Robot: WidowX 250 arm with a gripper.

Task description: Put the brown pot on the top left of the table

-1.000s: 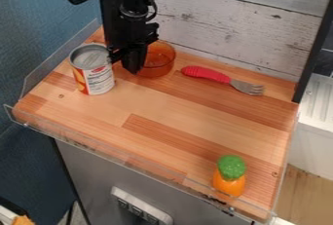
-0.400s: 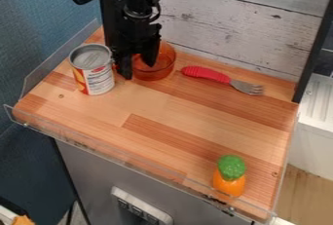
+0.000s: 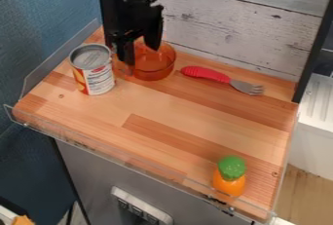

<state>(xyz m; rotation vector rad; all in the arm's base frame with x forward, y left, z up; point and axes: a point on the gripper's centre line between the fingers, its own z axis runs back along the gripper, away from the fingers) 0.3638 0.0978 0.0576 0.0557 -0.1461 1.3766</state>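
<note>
My gripper hangs at the upper left of the table, its two fingers spread apart. One finger stands at the left side of the translucent brown-orange pot, the other over its back part. The pot sits upright on the wooden table, near the back wall and right of the can. Part of the pot's left and back rim is hidden behind the fingers.
A tin can stands close to the left of the gripper. Right of the pot lies a fork with a red handle. An orange toy with a green top is near the front right edge. A clear guard borders the table's left and front.
The fingers have spread apart from being close together, and the gripper has risen. The pot, can, fork and orange toy look unmoved.
</note>
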